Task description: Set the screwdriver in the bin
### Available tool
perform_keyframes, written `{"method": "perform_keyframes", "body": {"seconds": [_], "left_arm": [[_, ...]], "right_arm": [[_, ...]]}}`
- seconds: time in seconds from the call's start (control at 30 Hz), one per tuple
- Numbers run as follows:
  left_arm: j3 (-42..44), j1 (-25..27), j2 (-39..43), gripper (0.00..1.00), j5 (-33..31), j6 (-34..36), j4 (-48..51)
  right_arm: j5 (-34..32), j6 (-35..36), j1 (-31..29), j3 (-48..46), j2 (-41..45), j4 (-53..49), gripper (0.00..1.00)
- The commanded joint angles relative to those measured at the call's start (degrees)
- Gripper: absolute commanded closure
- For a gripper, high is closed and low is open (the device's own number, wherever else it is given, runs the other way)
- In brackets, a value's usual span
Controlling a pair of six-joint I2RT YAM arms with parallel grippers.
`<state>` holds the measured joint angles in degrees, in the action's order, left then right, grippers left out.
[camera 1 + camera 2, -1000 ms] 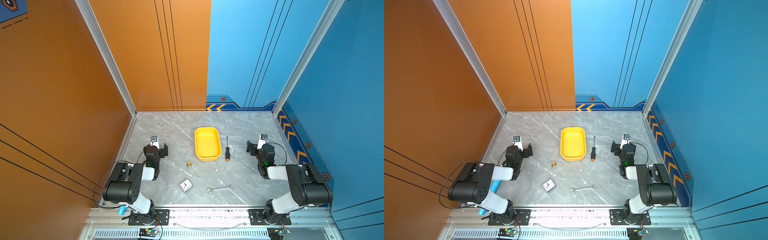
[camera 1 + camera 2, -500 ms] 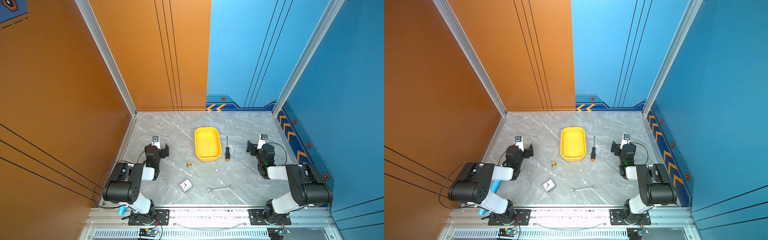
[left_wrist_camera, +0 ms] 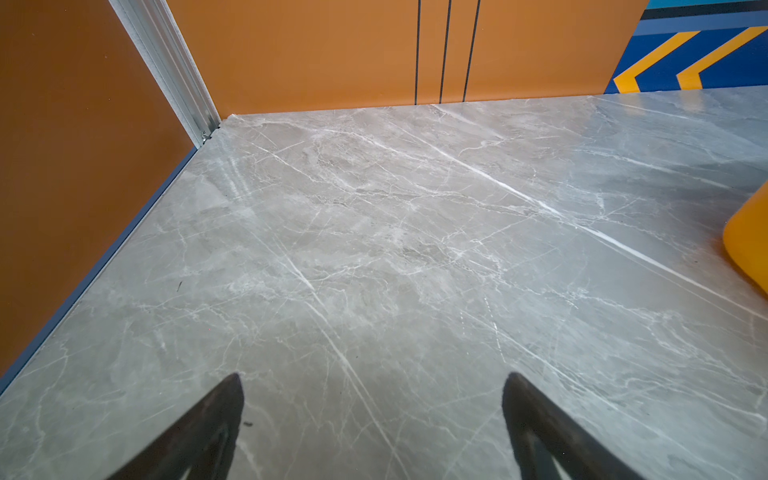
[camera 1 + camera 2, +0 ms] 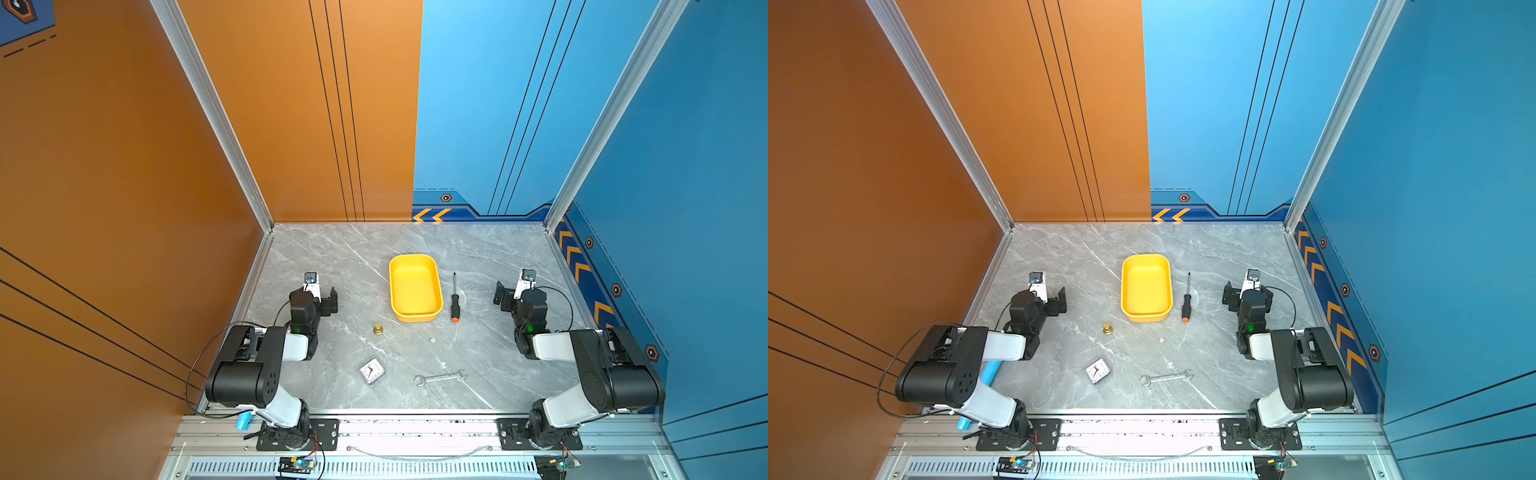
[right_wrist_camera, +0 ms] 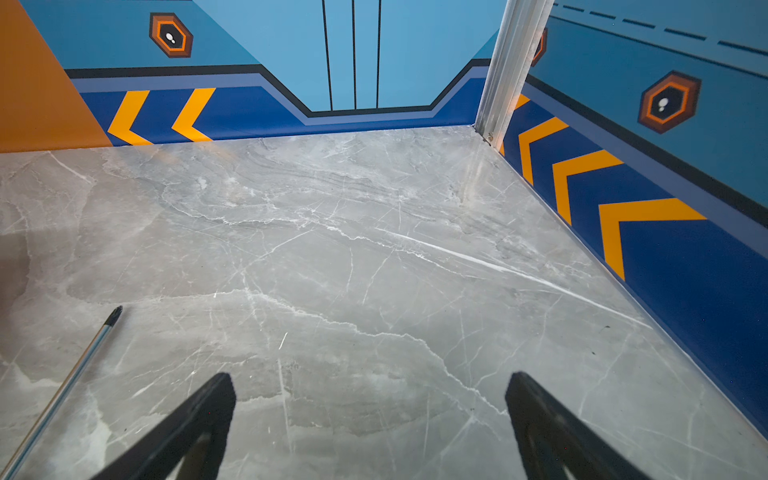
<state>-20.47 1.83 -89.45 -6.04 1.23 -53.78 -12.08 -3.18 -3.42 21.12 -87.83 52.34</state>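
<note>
My right claw (image 4: 517, 296) sits low at the right of the grey surface (image 4: 332, 257). Its jaws are spread wide and hold nothing. My left claw (image 4: 320, 297), at the left of the frame, is also open and empty.

The screwdriver (image 4: 454, 300) lies flat on the surface near the middle of both top views. It is just to the right of the yellow bin (image 4: 415, 319) and does not touch it. It lies between the bin and my right claw, so I judge my right arm the nearer one; the bin stands between the screwdriver and my left claw.

Its long axis runs almost straight up and down in the frame, parallel to the long side of the bin. The thin tip points to the upper edge and the orange cap to the lower edge. In the right wrist view only the metal end shows, at the lower left. I think I must reach toward the left of the frame and set my jaws across the black handle.
</note>
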Motion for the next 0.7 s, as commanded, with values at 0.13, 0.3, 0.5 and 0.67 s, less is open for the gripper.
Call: {"method": "perform_keyframes", "body": {"seconds": [0.13,0.3,0.5,0.67], "left_arm": [[-1.16,0.02,1.46,0.02,-1.88,-0.27,1.28],[-4.20,0.85,12.68,0.02,-1.58,0.46,15.64],[-11.37,1.20,22.03,0.02,10.95,-9.74,34.73],[-11.28,2.08,22.92,0.02,20.45,-18.80,37.76]], "right_arm": [[0.57,0.22,0.26,-0.16,-0.44,0.49,0.00],[-2.76,0.60,-1.42,4.24,9.50,-16.01,0.00],[8.65,-8.29,-1.91,18.43,17.95,-51.20,0.00],[17.89,-14.50,-3.28,24.26,16.73,-64.28,0.00]]}}
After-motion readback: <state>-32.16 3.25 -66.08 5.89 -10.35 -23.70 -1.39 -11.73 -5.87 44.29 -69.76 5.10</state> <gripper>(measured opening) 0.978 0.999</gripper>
